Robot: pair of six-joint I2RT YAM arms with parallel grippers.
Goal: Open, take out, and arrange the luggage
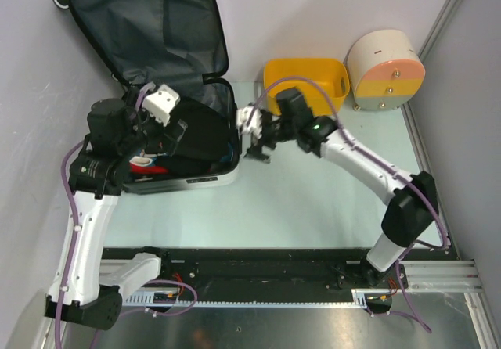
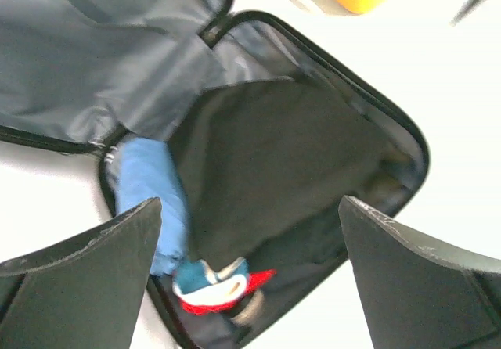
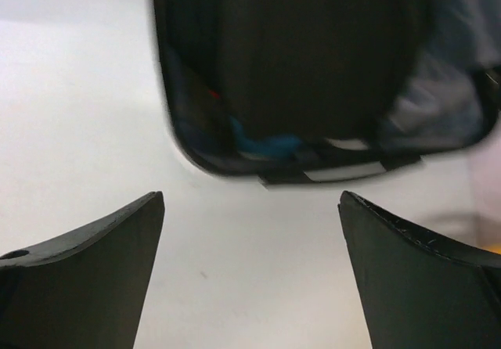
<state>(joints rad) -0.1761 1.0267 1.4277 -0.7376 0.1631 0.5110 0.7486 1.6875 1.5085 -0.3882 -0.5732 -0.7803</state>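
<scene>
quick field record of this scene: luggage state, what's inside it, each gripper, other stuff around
state: luggage open, lid swung back, grey lining showing
contents: dark garment, blue bundle, red-white-teal item, all inside
left: left gripper open, empty, above the luggage interior
right: right gripper open, empty, over the table beside the luggage
other: yellow basket, round drawer box at the far right
</scene>
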